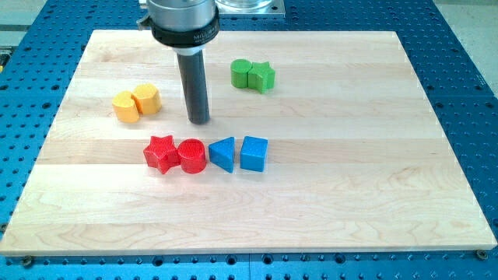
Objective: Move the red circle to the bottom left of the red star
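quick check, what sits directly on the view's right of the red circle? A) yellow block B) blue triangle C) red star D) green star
B: the blue triangle sits right beside the red circle on the view's right, while the red star is on its left.

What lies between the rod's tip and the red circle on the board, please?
Nothing: in the camera view, only bare wood separates my tip from the red circle, which sits just below it, touching the red star.
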Action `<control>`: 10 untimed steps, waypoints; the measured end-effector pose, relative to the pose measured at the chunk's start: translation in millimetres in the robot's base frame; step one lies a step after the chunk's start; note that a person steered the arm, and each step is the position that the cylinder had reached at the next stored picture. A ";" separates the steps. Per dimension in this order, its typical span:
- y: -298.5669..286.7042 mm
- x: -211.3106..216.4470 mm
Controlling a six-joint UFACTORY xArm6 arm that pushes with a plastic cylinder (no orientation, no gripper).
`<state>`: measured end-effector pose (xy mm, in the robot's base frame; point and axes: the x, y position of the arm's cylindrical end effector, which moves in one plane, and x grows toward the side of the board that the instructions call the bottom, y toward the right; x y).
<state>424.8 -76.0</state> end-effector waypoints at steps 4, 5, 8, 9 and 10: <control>3.9 108.4; 20.7 115.3; 38.9 174.5; 21.9 150.9; -10.4 122.2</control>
